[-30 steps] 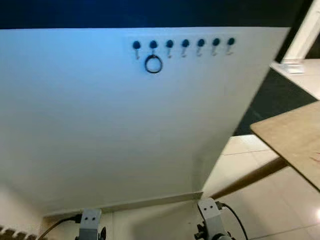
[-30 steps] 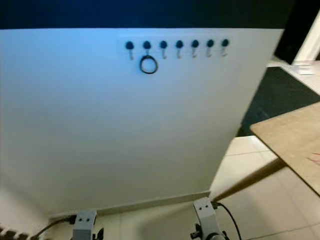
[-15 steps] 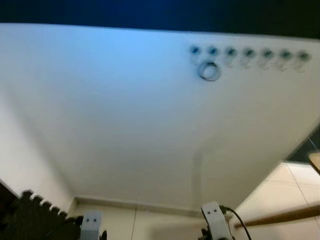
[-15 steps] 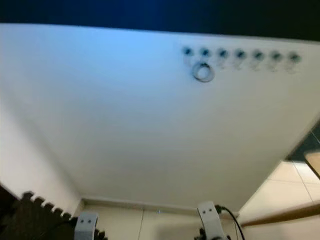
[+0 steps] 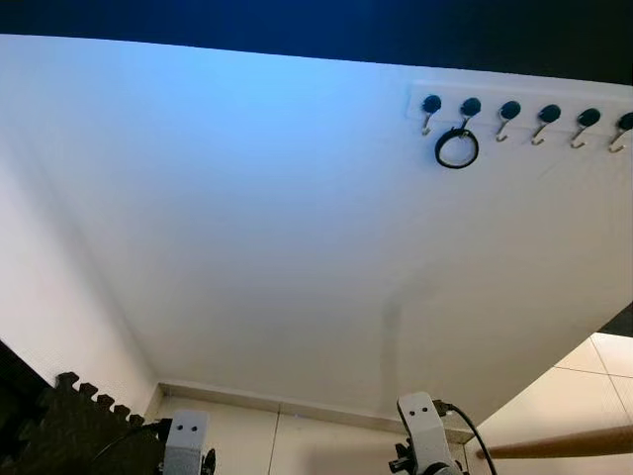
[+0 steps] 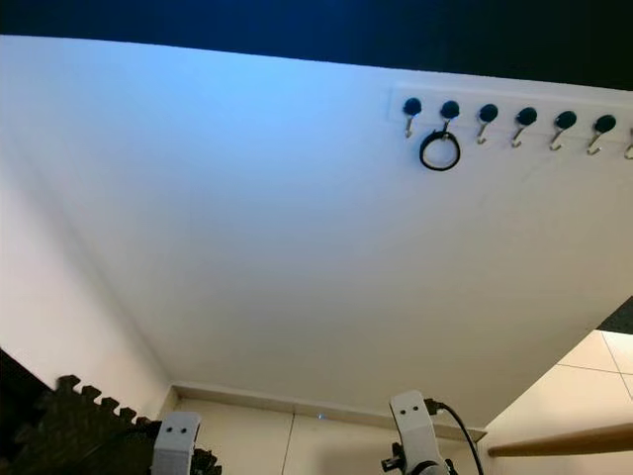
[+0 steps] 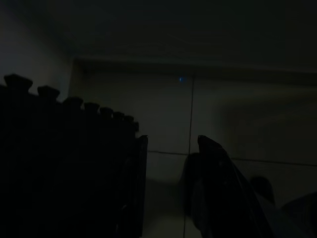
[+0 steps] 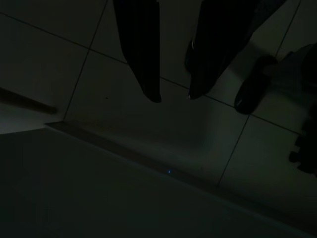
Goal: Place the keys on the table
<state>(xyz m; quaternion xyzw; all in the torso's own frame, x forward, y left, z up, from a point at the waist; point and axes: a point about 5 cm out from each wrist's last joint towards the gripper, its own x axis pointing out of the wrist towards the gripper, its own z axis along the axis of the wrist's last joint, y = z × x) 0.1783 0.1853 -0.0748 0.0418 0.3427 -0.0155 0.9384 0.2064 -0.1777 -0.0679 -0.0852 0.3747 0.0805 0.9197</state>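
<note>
Both arms hang idle; left gripper fingers apart over floor tiles, right gripper fingers apart, both holding nothing; key ring far above and ahead on the second hook of the hook rail, on the white wall; risk: ring snags on the hook during lift-off, or thin ring slips the pinch.

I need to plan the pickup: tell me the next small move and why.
Probably raise the right gripper toward the black key ring, which hangs on the second hook of the hook rail high on the white wall. Both arms hang low over the floor tiles; the left gripper is idle.
</note>
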